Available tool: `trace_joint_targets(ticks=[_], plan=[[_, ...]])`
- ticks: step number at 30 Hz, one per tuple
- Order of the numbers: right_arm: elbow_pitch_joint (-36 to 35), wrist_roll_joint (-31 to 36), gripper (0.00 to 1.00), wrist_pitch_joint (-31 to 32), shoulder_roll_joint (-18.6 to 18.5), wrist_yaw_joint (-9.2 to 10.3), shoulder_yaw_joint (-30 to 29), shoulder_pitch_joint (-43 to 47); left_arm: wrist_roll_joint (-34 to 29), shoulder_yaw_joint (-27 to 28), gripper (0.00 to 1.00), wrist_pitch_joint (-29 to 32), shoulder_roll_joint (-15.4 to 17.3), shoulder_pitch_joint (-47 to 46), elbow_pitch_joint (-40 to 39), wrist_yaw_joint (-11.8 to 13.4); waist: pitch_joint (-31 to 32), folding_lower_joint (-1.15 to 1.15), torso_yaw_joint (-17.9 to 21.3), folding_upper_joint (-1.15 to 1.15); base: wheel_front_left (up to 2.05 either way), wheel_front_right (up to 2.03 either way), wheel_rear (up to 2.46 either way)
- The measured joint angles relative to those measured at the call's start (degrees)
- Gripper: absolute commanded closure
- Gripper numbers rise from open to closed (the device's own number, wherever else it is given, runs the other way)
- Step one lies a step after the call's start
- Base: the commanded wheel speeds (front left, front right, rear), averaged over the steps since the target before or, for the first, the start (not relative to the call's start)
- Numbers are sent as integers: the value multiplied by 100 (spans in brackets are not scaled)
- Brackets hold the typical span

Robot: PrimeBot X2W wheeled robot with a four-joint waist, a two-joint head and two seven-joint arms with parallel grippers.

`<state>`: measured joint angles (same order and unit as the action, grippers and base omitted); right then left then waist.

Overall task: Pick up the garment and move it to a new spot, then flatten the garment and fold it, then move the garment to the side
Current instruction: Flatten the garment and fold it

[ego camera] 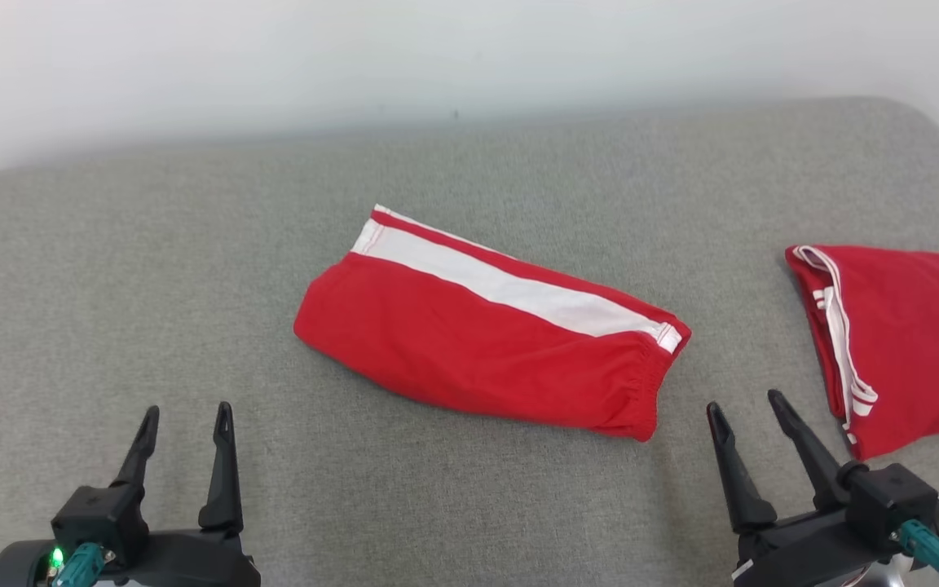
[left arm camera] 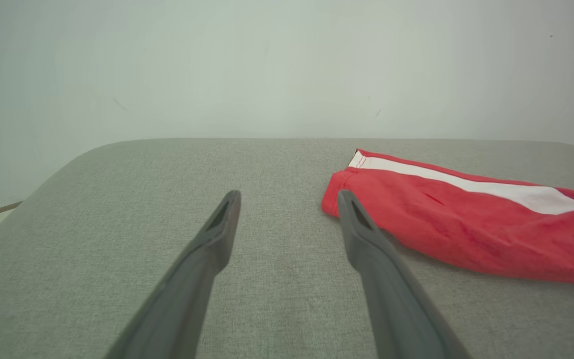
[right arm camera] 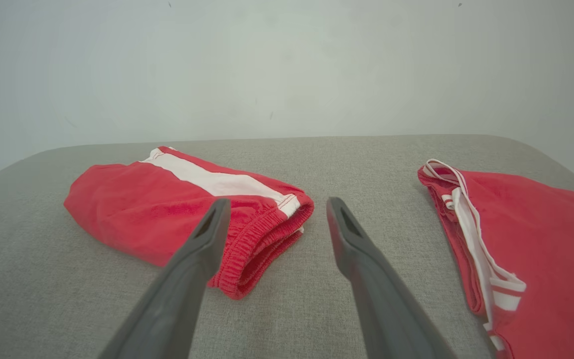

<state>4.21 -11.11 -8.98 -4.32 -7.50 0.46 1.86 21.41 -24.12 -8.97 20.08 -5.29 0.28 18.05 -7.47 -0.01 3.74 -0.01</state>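
A folded red garment (ego camera: 478,342) with a broad white stripe lies in the middle of the grey cushioned surface (ego camera: 152,269); it also shows in the left wrist view (left arm camera: 466,229) and the right wrist view (right arm camera: 167,209). My left gripper (ego camera: 187,420) stands open at the lower left, well short of the garment, nothing between its fingers (left arm camera: 217,234). At the lower right my right gripper (ego camera: 747,403) is open too, just right of the garment's elastic waistband end (right arm camera: 262,239), touching nothing.
A second red garment (ego camera: 901,334) with thin white stripes lies at the right edge of the surface, beside my right gripper (right arm camera: 531,239). A pale wall (ego camera: 437,57) runs behind the surface. Bare grey fabric spreads to the left and front.
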Motion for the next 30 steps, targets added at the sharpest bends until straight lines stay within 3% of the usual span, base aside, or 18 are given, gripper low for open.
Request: trace_joint_targets(ticks=[15, 20, 24, 30], plan=[[-425, 23, 0, 237, 89, 0, 47, 238, 42, -108, 0, 194, 38, -75, -25, -70, 118, 1, -127, 0, 0, 0, 0], [-489, 3, 0, 243, 103, 0, 130, 185, 313, -424, 0, 630, -145, -729, 286, -698, -54, 2, -124, 0, 0, 0, 0], [-488, -56, 0, 234, 114, 0, 297, 47, 609, -588, 0, 1143, -281, -1445, 1029, -1228, -231, 2, -10, 1, 0, 0, 0], [-382, -169, 0, 89, 119, 0, 379, -144, 950, -459, 0, 1508, -293, -2318, 2329, -1681, -456, 3, 374, 1, 0, 0, 0]])
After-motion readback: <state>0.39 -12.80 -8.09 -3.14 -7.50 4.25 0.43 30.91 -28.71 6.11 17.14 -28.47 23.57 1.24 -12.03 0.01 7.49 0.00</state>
